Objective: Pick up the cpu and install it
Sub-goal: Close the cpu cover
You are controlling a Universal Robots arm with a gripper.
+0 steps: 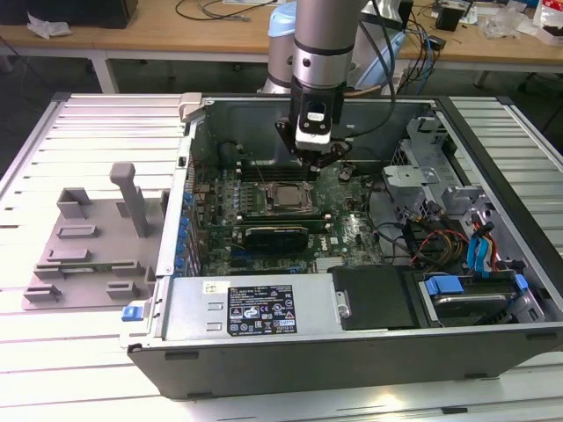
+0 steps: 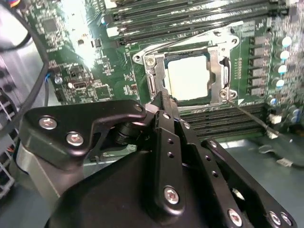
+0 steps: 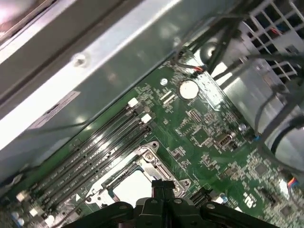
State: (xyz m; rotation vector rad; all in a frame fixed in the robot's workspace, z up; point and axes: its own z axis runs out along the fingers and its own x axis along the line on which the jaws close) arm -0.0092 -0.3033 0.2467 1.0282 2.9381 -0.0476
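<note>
The cpu (image 2: 188, 78) has a pale silver top inside a shiny metal frame (image 2: 216, 61). The circuit board (image 1: 356, 230) is green with black slots (image 2: 190, 21). The gripper (image 2: 161, 100) is black with silver screws (image 2: 171, 194). The tray (image 1: 79, 255) is plain grey on the white ribbed counter (image 1: 53, 369).

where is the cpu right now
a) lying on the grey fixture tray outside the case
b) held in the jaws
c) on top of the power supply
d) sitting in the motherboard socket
d: in the second wrist view the cpu lies flat inside the socket's metal frame on the motherboard, while the gripper is close by with its jaws shut on nothing.
</note>
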